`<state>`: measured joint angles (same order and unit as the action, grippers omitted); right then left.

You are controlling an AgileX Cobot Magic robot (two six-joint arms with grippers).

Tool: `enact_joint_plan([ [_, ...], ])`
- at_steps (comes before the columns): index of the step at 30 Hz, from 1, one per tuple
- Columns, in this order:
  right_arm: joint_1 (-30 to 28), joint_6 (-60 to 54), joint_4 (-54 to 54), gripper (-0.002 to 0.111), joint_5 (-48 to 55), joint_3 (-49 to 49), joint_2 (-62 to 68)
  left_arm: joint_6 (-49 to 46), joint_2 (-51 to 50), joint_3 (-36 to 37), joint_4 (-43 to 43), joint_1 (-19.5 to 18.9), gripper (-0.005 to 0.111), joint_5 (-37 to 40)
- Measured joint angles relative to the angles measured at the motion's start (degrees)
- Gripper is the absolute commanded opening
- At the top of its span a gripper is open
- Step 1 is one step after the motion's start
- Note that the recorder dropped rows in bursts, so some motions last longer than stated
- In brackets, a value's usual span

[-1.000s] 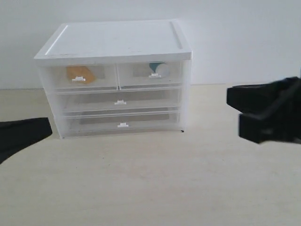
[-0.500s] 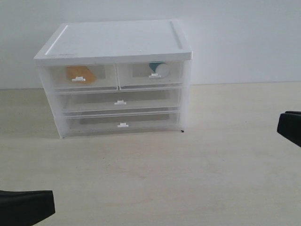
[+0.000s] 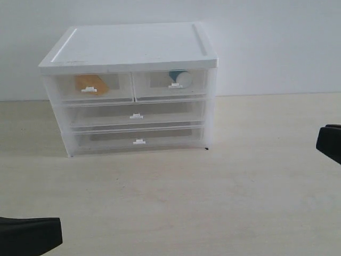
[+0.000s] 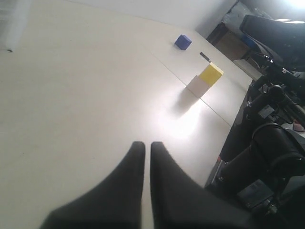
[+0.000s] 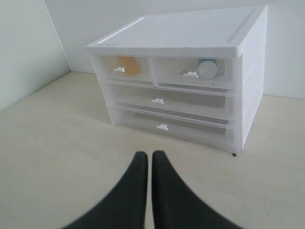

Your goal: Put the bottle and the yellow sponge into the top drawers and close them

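The white-topped cabinet (image 3: pixel 130 48) stands at the back of the table. Both top drawers (image 3: pixel 93 87) are pushed in. The yellow sponge (image 3: pixel 89 82) shows through the left one, also the yellow sponge (image 5: pixel 127 65) in the right wrist view. The bottle (image 3: pixel 181 78) lies in the right top drawer (image 3: pixel 170 84), its white cap facing out, also the bottle (image 5: pixel 207 68). My left gripper (image 4: pixel 144 145) is shut and empty, low at the front left (image 3: pixel 29 237). My right gripper (image 5: pixel 147 155) is shut and empty, at the right edge (image 3: pixel 330 143), facing the cabinet.
Two full-width drawers (image 3: pixel 136 114) sit shut below the top pair. In the left wrist view a yellow-topped block (image 4: pixel 205 80) and a blue cube (image 4: pixel 183 41) stand on a neighbouring table, beside dark equipment (image 4: pixel 271 95).
Both arms pulled back from the cabinet: the left dropped to the front left corner, the right withdrew to the right edge. Little has moved in the last half second.
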<state>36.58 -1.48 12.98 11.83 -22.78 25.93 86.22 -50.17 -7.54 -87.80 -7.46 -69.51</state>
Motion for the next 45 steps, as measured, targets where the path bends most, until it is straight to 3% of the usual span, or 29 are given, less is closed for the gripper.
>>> enact_joint_plan([
  [6, 0.00, 0.00, 0.22, 0.000, 0.00, 0.00, 0.00, -0.36, 1.66, 0.00, 0.11, 0.00, 0.004, 0.00],
  [12, 0.00, 0.03, 0.22, 0.000, 0.00, 0.00, 0.00, -7.86, 14.71, 0.00, 10.52, 0.00, 0.004, 1.21],
  [19, 0.00, 0.03, 0.22, 0.000, 0.00, 0.00, 0.00, -14.39, 31.49, 0.00, 20.15, 0.61, 0.004, 9.20],
  [33, 0.00, 0.03, 0.22, 0.000, 0.00, 0.00, 0.00, -18.37, 49.53, 0.00, 24.68, 17.07, 0.004, 30.65],
  [45, 0.00, 0.03, 0.22, 0.000, 0.11, 0.00, 0.00, -17.49, 50.05, 0.66, 26.92, 18.48, 0.004, 36.36],
])
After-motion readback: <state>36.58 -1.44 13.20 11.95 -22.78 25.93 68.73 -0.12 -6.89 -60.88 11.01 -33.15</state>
